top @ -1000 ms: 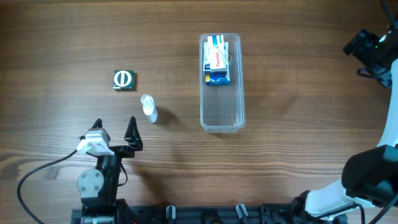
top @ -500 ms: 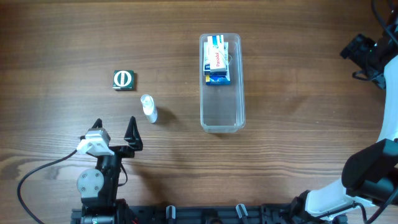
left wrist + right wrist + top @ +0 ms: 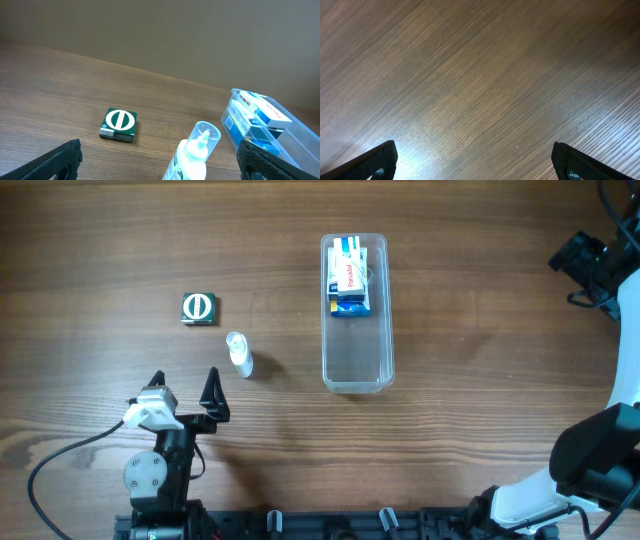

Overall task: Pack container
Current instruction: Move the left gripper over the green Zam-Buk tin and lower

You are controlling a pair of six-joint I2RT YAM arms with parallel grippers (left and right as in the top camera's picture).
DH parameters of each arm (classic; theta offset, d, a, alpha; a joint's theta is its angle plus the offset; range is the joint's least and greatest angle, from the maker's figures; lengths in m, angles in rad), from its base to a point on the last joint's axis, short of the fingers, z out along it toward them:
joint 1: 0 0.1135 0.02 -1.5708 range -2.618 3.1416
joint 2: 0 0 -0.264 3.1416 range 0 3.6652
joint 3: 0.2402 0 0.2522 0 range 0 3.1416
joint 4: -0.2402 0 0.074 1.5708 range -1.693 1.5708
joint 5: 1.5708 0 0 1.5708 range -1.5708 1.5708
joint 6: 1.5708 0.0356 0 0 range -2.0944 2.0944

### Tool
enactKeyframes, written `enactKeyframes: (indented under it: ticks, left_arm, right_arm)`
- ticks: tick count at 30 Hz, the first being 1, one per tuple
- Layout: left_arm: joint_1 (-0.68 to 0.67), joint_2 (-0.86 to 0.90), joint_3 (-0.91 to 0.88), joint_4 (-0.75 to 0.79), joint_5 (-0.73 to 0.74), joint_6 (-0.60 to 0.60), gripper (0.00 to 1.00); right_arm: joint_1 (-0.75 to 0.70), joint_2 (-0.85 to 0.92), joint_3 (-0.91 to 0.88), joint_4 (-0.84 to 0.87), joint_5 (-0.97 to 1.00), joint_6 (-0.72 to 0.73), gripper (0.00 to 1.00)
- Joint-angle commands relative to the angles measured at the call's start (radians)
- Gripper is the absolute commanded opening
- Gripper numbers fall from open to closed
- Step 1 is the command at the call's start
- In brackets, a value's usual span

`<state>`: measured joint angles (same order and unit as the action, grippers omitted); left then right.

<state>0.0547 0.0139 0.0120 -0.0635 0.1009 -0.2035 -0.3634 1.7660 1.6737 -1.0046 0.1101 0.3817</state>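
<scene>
Overhead view, wooden table (image 3: 480,430). The container (image 3: 357,370), a long rectangular tub of clear plastic with rounded corners, sits just toward 1 o'clock of table centre, with its long axis running 12 to 6 o'clock. Its 12 o'clock end holds a small pile of blue, white and red cardboard cartons (image 3: 349,278); the 6 o'clock half shows only the table through the plastic. A small square dark green box with a white ring emblem (image 3: 199,309) lies flat at 9 o'clock of the tub, well apart from it. A small white plastic bottle with a clear cap (image 3: 239,354) lies between the green box and the tub, cap end toward 12 o'clock; I cannot tell whether it stands or lies on its side. The left gripper (image 3: 185,380) is at 7 o'clock on the table, fingers spread wide and nothing between them. The bottle is near, at 1 o'clock of it, apart from both fingertips, and the green box is at 12 o'clock. In the left wrist view the bottle is between the two dark fingertips but further out. The right gripper (image 3: 475,157) is at the 3 o'clock edge, well clear of the tub. In the right wrist view its fingers are spread wide over bare wood grain.
</scene>
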Motion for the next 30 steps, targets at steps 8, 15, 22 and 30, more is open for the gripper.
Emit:
enactKeyframes:
  ticks: [8, 15, 22, 30]
  left_arm:
    - [0.009, -0.003, 0.156, -0.091, 0.024, -0.008, 1.0]
    - [0.009, 0.269, 0.563, -0.364, -0.056, 0.102, 1.0]
    - [0.009, 0.915, 1.267, -0.952, -0.125, 0.121, 1.0]
    - [0.008, 1.468, 1.794, -1.301, -0.119, 0.124, 1.0]
  right_arm:
    - [0.003, 0.015, -0.002, 0.005, 0.021, 0.014, 1.0]
    - [0.003, 0.015, -0.002, 0.006, 0.021, 0.014, 1.0]
    - [0.003, 0.015, -0.002, 0.006, 0.021, 0.014, 1.0]
    - [0.003, 0.015, -0.002, 0.006, 0.021, 0.014, 1.0]
